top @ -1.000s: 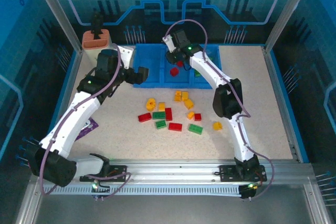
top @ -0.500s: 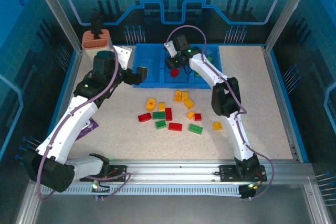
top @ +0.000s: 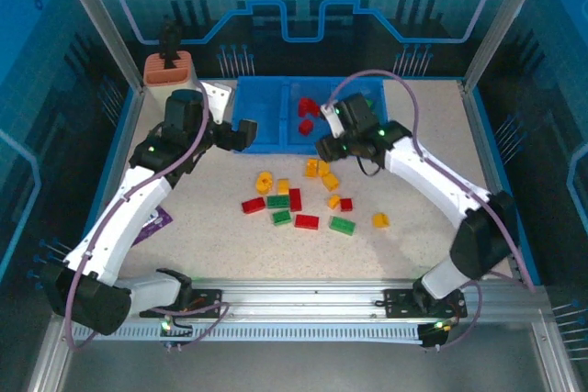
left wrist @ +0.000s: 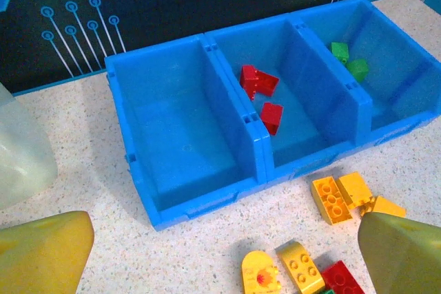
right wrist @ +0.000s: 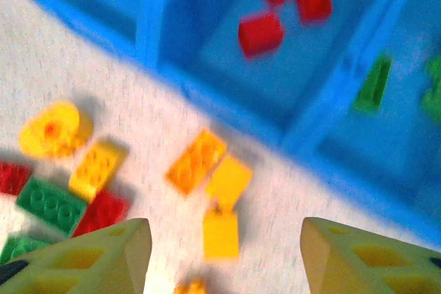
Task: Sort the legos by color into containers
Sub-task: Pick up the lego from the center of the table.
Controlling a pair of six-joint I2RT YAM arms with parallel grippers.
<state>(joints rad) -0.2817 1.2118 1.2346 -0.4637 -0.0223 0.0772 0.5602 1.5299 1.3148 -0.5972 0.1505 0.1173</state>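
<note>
The blue three-compartment tray stands at the back of the table. In the left wrist view its left compartment is bare, three red bricks lie in the middle one and two green bricks in the right one. Loose red, green and yellow legos lie scattered in front of the tray. My right gripper hovers open over yellow bricks just in front of the tray, holding nothing. My left gripper stands open and empty at the tray's front left, its jaws wide above the table.
A pink cup stands at the back left corner. A purple packet lies under the left arm. A pale translucent container sits left of the tray. Raised blue borders rim the table.
My right gripper has drawn back from the middle compartment toward the loose pile and opened, leaving a red brick in that compartment. The left arm shifted slightly, its gripper still open.
</note>
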